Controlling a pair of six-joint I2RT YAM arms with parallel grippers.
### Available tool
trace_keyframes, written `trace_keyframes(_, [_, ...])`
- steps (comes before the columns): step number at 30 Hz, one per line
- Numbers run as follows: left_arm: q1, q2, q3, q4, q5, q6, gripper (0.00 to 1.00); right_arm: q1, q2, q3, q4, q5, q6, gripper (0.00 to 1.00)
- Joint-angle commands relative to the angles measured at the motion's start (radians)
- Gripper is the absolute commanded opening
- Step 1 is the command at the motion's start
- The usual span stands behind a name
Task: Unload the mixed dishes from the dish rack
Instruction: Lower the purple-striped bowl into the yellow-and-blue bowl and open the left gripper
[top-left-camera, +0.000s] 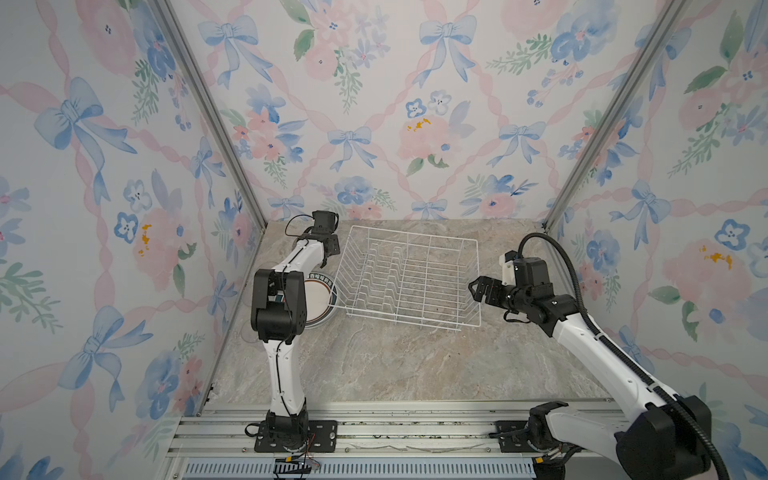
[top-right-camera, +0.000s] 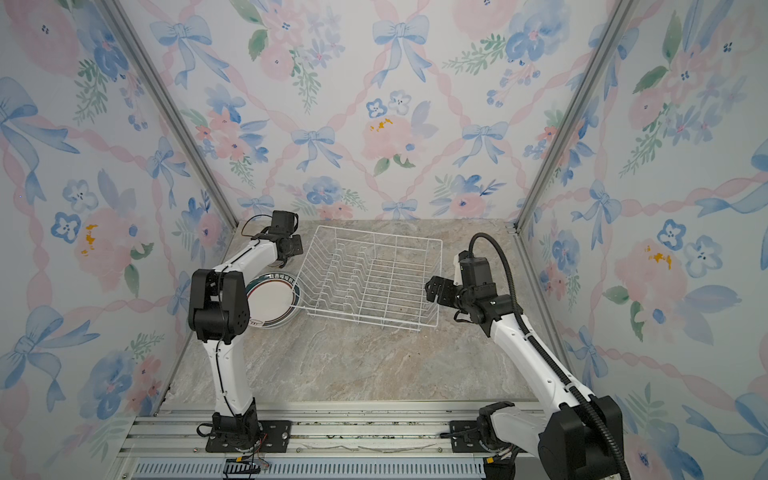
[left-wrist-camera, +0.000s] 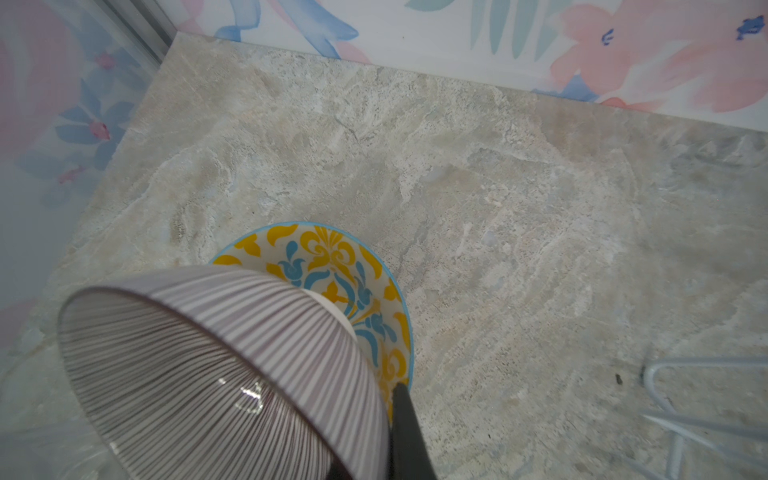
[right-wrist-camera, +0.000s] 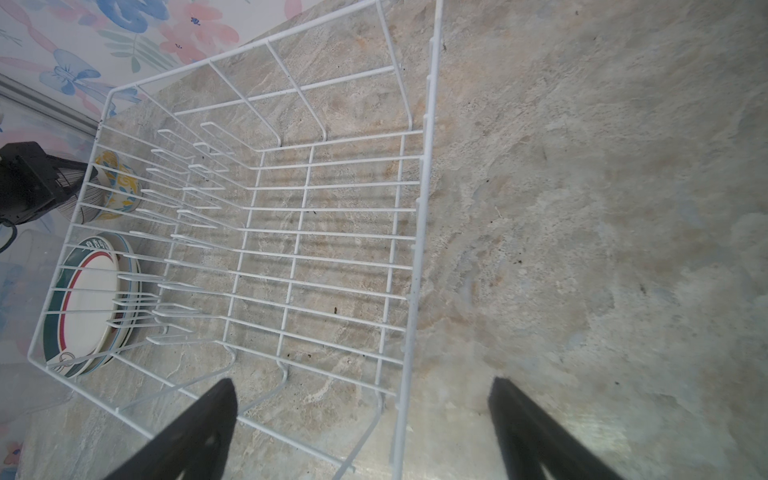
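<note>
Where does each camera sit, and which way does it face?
Top views: high in front, facing down toward the back wall; both arms show.
Left wrist: on the left arm, facing down at the purple-striped bowl in the left hand and the yellow-blue patterned bowl; one finger shows.
Right wrist: on the right arm, facing across the white wire dish rack; the open right hand shows.
Both wrist views show the patterned bowl.

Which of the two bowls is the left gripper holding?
The purple-striped bowl: the left gripper pinches its rim, while the yellow-blue patterned bowl sits ungripped.
</note>
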Motion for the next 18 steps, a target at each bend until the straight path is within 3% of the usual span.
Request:
trace_keyframes(1, [0.008, 0.022, 0.039, -0.003, -0.021, 0.026, 0.0, -0.009, 0.007, 0.005, -0.016, -0.008, 0.005, 0.97])
trace_keyframes(18, [0.009, 0.07, 0.085, -0.02, -0.018, 0.029, 0.01, -0.009, 0.031, 0.016, -0.039, -0.016, -0.001, 0.97])
